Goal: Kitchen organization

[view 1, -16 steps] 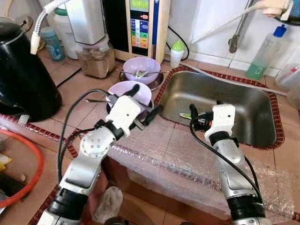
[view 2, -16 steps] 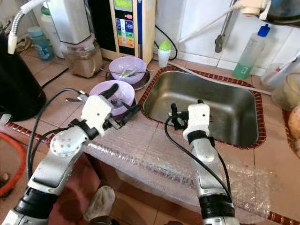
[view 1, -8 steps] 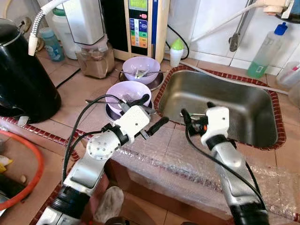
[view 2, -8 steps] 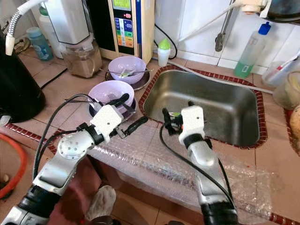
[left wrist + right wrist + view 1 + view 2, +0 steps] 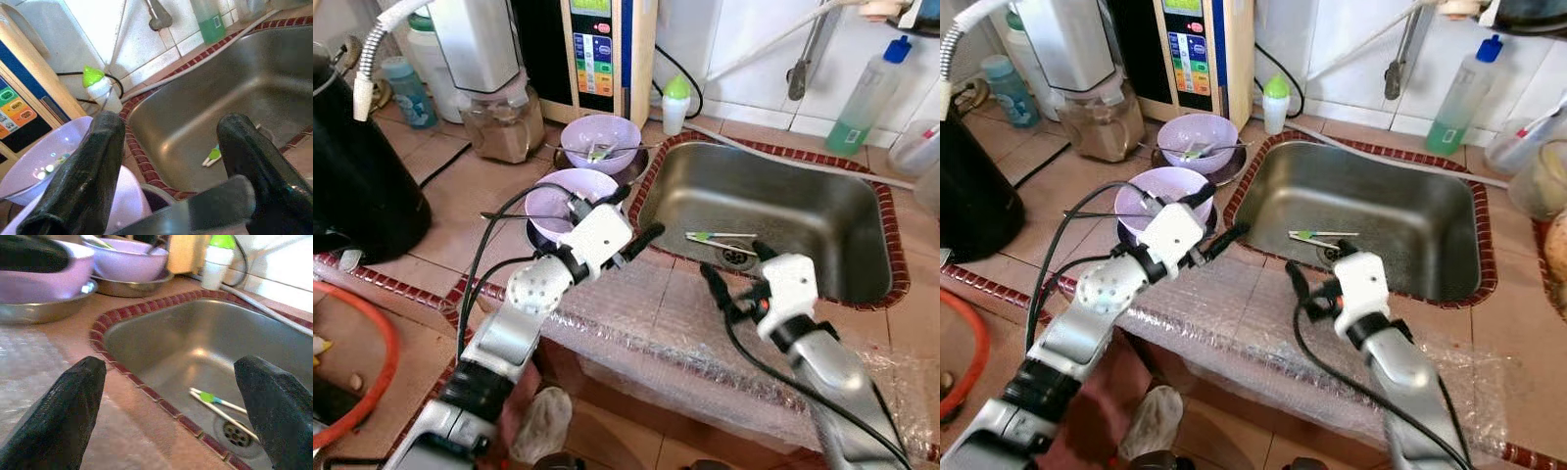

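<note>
Hovering left tool point(image 5: 628, 214) spread beside sink point(image 5: 862, 211), right tool point(image 5: 736, 275) spread

Two head eyes looking forward and down from above at the tiled surface point(image 5: 460, 196) and the steel sink point(image 5: 773, 211), each wrist camera close and low, looking along its own black fingers point(image 5: 58, 416) into that sink, all views sharing the white chopsticks with the green clip point(image 5: 710, 236) near the drain
</note>
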Robot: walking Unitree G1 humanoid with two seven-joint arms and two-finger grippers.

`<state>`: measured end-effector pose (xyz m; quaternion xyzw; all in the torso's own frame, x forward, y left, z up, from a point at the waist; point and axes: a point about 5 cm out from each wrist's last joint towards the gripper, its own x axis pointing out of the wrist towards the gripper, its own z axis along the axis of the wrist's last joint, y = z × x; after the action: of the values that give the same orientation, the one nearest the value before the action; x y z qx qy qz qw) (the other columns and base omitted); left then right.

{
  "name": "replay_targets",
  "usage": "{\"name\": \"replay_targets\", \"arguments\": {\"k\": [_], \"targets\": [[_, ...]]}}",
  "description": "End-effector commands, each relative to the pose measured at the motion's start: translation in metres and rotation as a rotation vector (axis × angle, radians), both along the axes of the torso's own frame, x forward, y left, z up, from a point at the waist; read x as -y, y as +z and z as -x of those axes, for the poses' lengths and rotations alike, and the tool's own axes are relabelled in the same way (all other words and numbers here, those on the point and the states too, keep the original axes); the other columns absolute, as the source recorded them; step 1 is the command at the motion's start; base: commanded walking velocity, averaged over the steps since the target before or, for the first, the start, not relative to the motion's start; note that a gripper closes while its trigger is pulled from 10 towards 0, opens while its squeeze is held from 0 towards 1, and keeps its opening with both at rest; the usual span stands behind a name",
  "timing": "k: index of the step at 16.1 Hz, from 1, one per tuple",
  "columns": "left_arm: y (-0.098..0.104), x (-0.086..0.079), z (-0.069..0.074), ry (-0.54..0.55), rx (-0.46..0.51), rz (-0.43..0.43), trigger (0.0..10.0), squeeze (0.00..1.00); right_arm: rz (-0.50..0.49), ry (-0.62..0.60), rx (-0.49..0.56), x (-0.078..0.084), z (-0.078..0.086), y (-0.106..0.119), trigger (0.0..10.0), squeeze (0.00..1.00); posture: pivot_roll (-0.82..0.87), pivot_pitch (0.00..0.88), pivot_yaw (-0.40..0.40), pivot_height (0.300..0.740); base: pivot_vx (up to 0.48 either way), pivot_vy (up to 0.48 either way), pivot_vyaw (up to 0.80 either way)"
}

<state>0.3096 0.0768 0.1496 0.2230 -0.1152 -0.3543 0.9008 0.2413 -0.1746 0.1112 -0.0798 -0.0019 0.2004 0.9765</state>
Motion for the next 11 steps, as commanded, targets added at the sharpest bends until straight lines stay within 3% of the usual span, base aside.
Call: {"name": "replay_targets", "arguments": {"k": [1,6,11], "targets": [[0.0,-0.002,-0.004,0.018,0.009,-0.01,0.0,0.0,-0.005,0.059,0.014,-0.004,0.003,0.007,10.0,0.0,-0.07,0.063,0.058,0.74,0.0,0.0,0.0],[-0.005,-0.01,-0.009,0.053,0.026,-0.026,0.0,0.0,-0.052,0.117,0.02,-0.014,-0.004,0.019,10.0,0.0,-0.06,0.041,0.053,0.74,0.0,0.0,0.0],[-0.001,-0.012,-0.012,0.072,0.057,-0.008,0.0,0.0,-0.106,0.288,0.024,-0.032,-0.002,0.031,10.0,0.0,-0.04,0.028,0.038,0.74,0.0,0.0,0.0]]}}
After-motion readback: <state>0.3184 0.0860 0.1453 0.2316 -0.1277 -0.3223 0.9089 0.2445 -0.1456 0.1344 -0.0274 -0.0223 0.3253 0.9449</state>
